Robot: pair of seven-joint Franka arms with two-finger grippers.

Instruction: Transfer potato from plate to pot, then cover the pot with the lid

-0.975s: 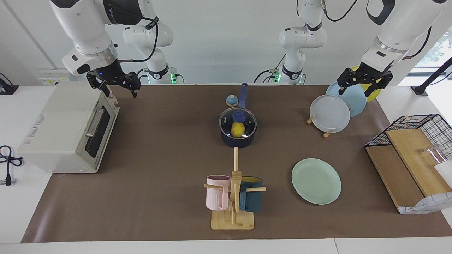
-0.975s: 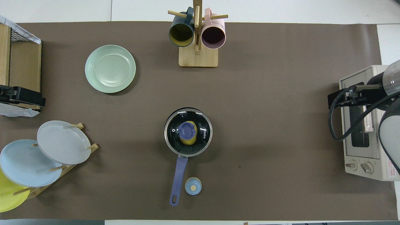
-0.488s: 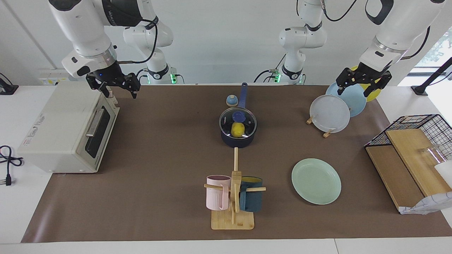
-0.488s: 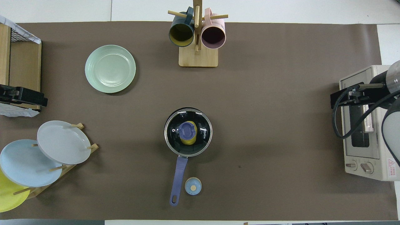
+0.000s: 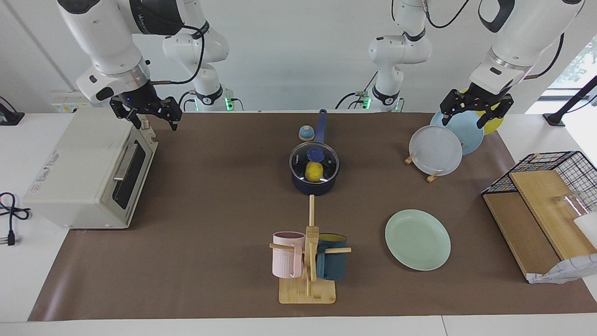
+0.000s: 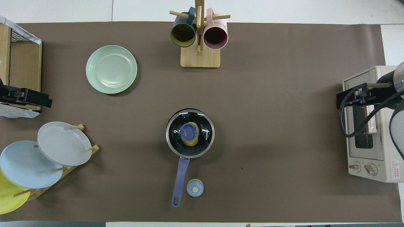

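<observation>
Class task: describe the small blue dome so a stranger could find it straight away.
Find the pot on the middle of the brown mat. The dome sits beside its handle, on the robots' side. Unlike the lid's knob, it stands alone on the mat, pale blue.

"KONKA" on the lid point(image 6: 190, 133)

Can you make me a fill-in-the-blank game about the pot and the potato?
1. The potato sits inside the ____.
2. The lid has a knob coloured ____.
3. The mint-green plate holds ____.
4. Both the left gripper and the right gripper are ____.

Missing words: pot; blue; nothing; open
</observation>
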